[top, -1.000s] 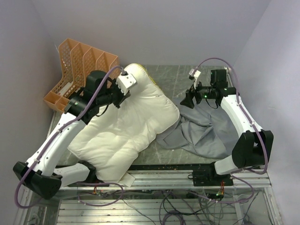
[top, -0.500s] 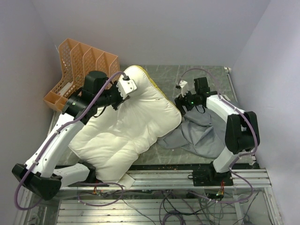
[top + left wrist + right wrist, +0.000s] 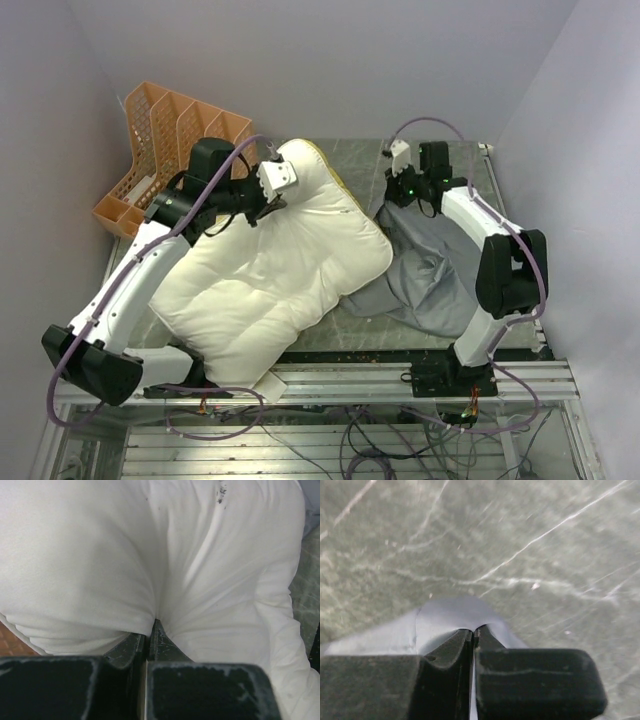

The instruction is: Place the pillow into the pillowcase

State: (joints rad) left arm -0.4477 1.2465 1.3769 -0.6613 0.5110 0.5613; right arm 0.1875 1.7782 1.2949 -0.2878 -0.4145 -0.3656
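Two grips: left gripper clamped on pillow far edge; right gripper clamped on pillowcase far edge.

Soft, even light, pillow washed near white beyond the left claw, counter blur-smeared past the right claw, claw bodies dark, unfocused
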